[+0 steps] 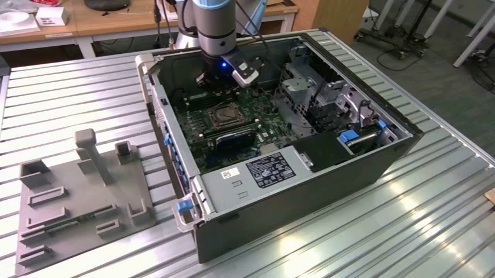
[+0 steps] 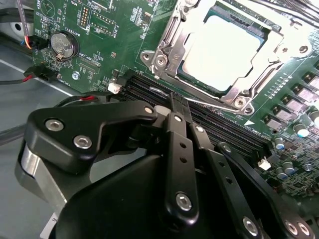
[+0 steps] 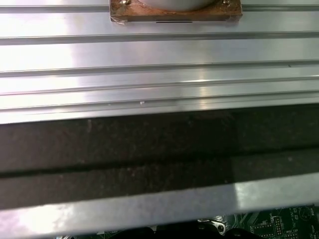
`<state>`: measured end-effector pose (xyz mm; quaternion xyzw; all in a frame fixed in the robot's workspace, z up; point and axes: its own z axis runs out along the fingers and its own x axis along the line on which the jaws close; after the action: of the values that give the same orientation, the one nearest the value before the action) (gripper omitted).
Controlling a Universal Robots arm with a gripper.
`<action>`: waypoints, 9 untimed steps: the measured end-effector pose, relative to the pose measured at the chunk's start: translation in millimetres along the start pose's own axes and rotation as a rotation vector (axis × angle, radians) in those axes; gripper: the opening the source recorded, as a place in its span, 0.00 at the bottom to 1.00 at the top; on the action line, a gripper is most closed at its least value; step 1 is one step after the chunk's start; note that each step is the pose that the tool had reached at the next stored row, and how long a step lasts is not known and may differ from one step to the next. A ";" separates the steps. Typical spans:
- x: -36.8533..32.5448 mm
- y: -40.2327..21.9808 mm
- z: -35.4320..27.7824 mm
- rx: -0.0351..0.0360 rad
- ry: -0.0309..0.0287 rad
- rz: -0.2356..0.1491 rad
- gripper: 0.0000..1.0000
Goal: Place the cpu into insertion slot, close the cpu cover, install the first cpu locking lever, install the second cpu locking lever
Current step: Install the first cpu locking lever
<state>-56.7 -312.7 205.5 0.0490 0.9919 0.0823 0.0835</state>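
**CPU seated, cover down**

I see the cpu point(image 2: 222, 50) sitting in the socket on the motherboard point(image 2: 114, 30), cpu cover point(image 2: 169, 42) lying flat around it. Tool point(image 2: 174, 112) hovers just beside the socket, over the RAM slots point(image 2: 224, 129), fingers together, holding nothing.

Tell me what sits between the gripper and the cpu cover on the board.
In the second wrist view, black memory slots run across the green board between the gripper and the cpu cover, which frames the cpu.
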 end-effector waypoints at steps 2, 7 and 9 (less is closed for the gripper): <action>0.7 -0.1 -0.1 -0.0002 -0.0019 0.000 0.11; 2.7 -0.2 -0.5 -0.0003 -0.0040 0.000 0.11; 3.2 -0.3 -0.6 -0.0004 -0.0044 0.000 0.11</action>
<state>-60.0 -312.7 205.5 0.0491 0.9917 0.0824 0.0857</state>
